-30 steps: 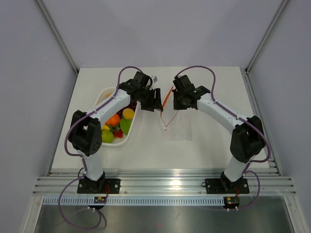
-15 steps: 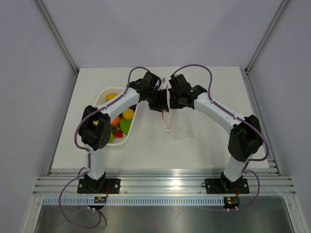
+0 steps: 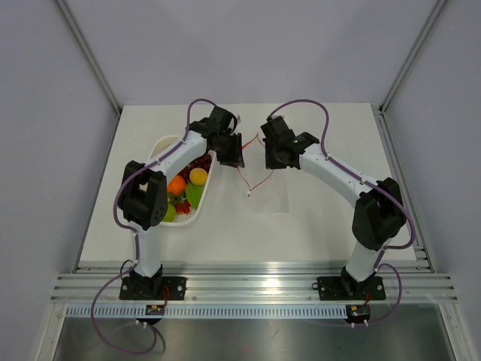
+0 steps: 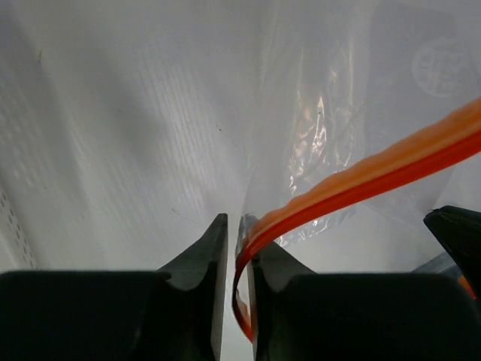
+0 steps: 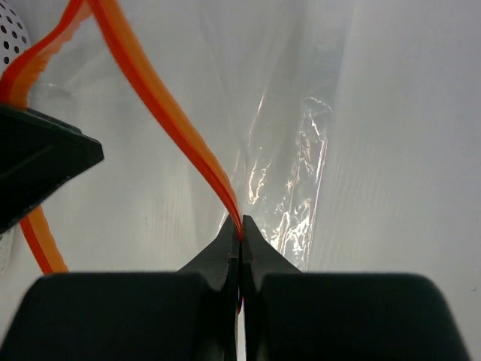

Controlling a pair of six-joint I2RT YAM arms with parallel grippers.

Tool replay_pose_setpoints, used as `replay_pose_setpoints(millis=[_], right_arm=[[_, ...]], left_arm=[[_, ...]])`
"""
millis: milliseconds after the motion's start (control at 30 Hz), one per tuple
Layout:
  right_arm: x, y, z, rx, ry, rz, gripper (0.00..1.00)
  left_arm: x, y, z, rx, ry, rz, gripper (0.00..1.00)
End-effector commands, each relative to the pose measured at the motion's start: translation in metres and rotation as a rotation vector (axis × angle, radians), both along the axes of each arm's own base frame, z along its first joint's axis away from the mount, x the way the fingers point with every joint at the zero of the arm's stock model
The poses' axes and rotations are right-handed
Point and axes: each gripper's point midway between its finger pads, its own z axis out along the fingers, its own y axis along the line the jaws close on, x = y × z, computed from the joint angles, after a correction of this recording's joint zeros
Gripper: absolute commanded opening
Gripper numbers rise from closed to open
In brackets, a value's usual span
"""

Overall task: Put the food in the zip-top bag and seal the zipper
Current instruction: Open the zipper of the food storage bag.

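The clear zip-top bag (image 3: 272, 197) hangs between my two grippers above the table, its lower part resting on the surface. Its red-orange zipper (image 3: 259, 183) droops in a loop between them. My left gripper (image 3: 233, 154) is slightly open around one side of the zipper strip (image 4: 361, 177), seen between the narrow jaws of the left gripper (image 4: 235, 222). My right gripper (image 3: 269, 158) is shut tight on the other side of the strip (image 5: 165, 113), as the right wrist view of the gripper (image 5: 240, 226) shows. The food (image 3: 188, 184), several toy fruits, lies in the white basket (image 3: 160, 145).
The white perforated oval basket stands left of the bag, under the left arm; its edge shows in the right wrist view (image 5: 15, 34). The left gripper's finger (image 5: 37, 158) is close to the right gripper. Purple cables run along both arms.
The left gripper went right to meet the right gripper at the bag's mouth, then drew back left with one zipper side. The mouth has spread apart.
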Motion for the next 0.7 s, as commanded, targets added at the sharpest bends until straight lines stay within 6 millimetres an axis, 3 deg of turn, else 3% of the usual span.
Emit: replay_pose_setpoints(millis=[0, 33, 100, 200, 367, 667], right_arm=[[0.007, 0.002, 0.013, -0.009, -0.042, -0.024, 0.0], [0.009, -0.001, 0.01, -0.026, -0.036, -0.033, 0.0], [0.013, 0.0, 0.015, -0.032, -0.046, -0.036, 0.0], [0.017, 0.001, 0.018, -0.044, -0.044, -0.044, 0.0], [0.021, 0.002, 0.015, -0.062, -0.034, -0.048, 0.0], [0.023, 0.004, 0.002, -0.073, -0.006, -0.049, 0.0]], left_arm=[[0.003, -0.007, 0.001, -0.003, -0.015, -0.05, 0.36], [0.003, -0.006, 0.003, -0.004, -0.02, -0.056, 0.55], [0.003, -0.004, 0.009, 0.003, -0.035, -0.063, 0.73], [0.002, 0.0, 0.022, 0.014, -0.06, -0.061, 0.75], [0.0, 0.01, 0.061, 0.015, -0.141, -0.048, 0.75], [-0.004, 0.044, 0.109, -0.006, -0.246, -0.004, 0.79]])
